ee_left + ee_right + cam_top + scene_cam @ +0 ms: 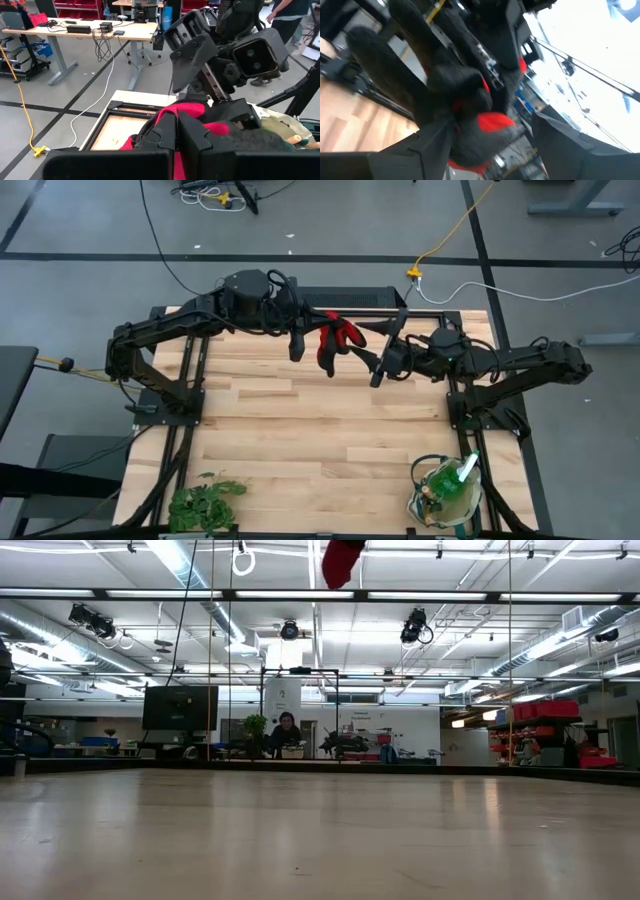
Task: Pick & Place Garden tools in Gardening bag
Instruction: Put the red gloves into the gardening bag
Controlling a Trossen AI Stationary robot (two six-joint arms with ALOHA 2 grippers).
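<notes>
High view first: the two arms meet over the far edge of the wooden surface, and the red glove hangs between them, well above the boards. The left gripper has its fingers clamped on the glove, while the right gripper sits just beside it with its fingers spread wide, apparently ready to take it over. The gardening bag stands at the near right corner, well apart from the glove, with the green spray bottle already poking out of it; I cannot make out what else is inside. A leafy plant bunch lies at the near left corner, and no other tool lies loose on the boards. Low view: only the glove's tip dangles at the top, with a person seated far back in the room. Left wrist view: the glove is pinched in that arm's dark fingers. Right wrist view: the glove fills the gap between the wide-set fingers, not yet gripped as far as I can judge. So the glove looks like the last item, still to be carried across and dropped into the bag.
</notes>
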